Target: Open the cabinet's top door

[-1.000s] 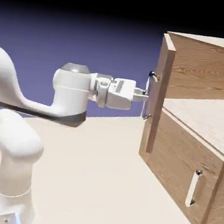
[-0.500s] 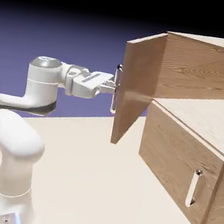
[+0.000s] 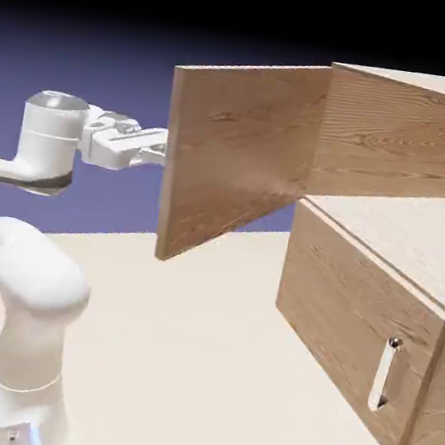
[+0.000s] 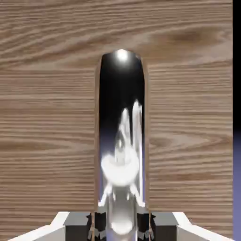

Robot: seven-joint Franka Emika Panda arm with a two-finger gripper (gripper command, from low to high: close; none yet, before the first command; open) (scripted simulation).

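The top door (image 3: 240, 148) of the cabinet (image 3: 373, 321) stands swung wide open, hinged at the cabinet's upper front corner and jutting away from it toward the arm. Its woodgrain back face shows to the exterior camera, with its long axis running level from the hinge out to its free edge. Behind it, the open upper compartment shows a bare wood shelf.

The pincer (image 3: 157, 147) meets the door at that free edge, on the far face, so the exterior view hides its tips and the door's handle. The hand view shows what is hidden there: the silver bar handle (image 4: 121, 136) fills the middle against the woodgrain, and the two grey fingertips (image 4: 96, 225) are clamped on it from either side.

Below the open compartment, the lower panel (image 3: 351, 333) is flush and closed, its shorter silver handle (image 3: 383, 374) upright. The pale table (image 3: 174, 361) spreads from the cabinet toward the robot's base.
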